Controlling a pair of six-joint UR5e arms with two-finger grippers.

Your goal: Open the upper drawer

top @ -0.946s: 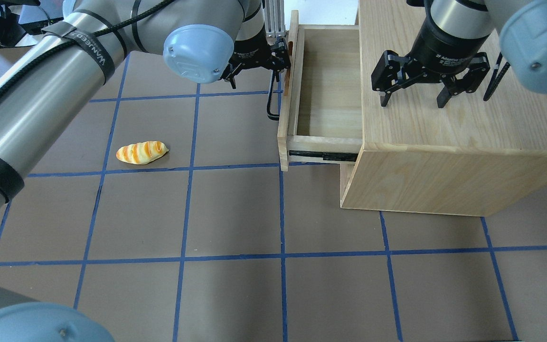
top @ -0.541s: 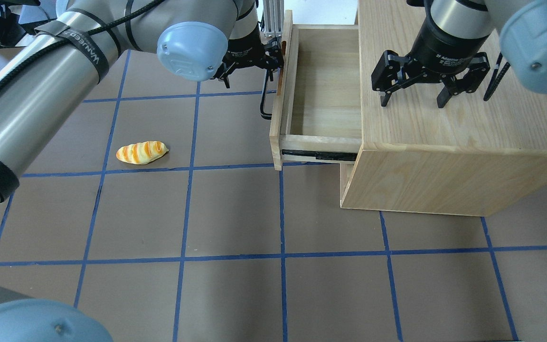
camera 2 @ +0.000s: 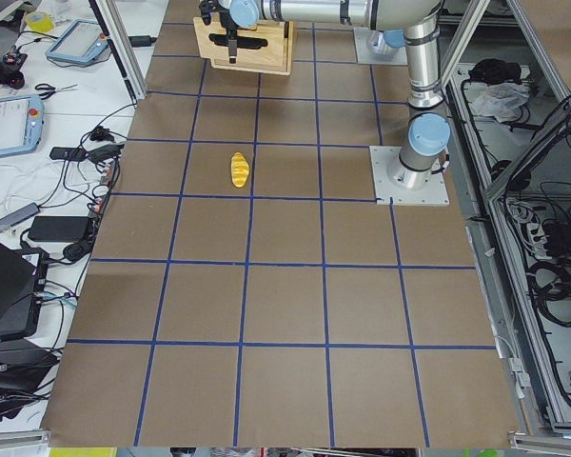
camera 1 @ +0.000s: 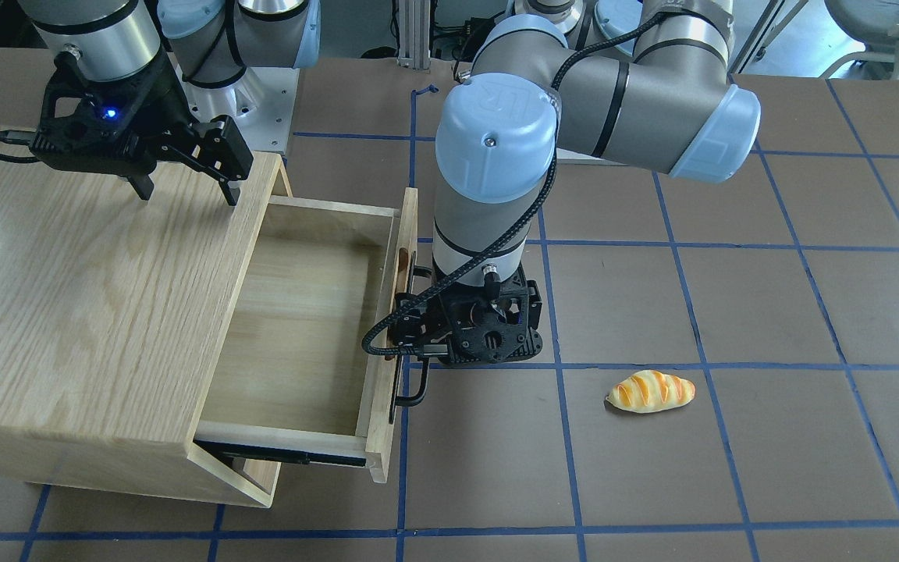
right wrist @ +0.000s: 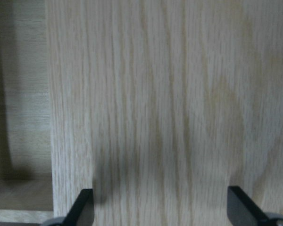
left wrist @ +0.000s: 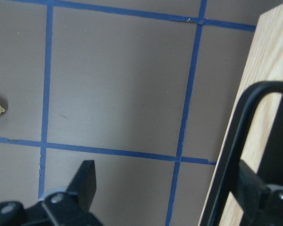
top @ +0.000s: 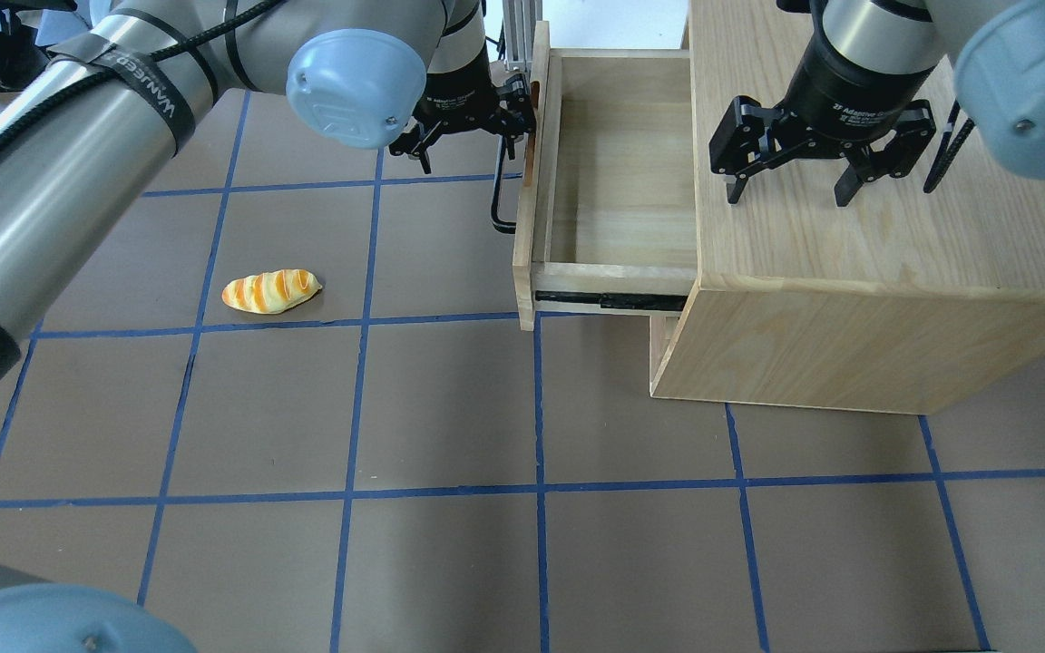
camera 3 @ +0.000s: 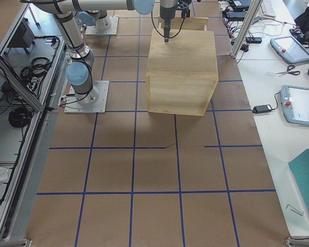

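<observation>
The upper drawer stands pulled well out of the oak cabinet toward the left, its inside bare; it also shows in the front view. Its black bar handle runs along the front panel. My left gripper is open at the handle's far end. In the left wrist view one finger sits behind the handle bar, the other over the table. My right gripper is open and empty, just above the cabinet top.
A toy bread loaf lies on the brown table left of the drawer, also in the front view. The drawer's black slide rail shows on its near side. Blue tape lines grid the table.
The drawer has slid further out to the left, with my left gripper moving left with the handle. The right gripper and the loaf have not moved.
</observation>
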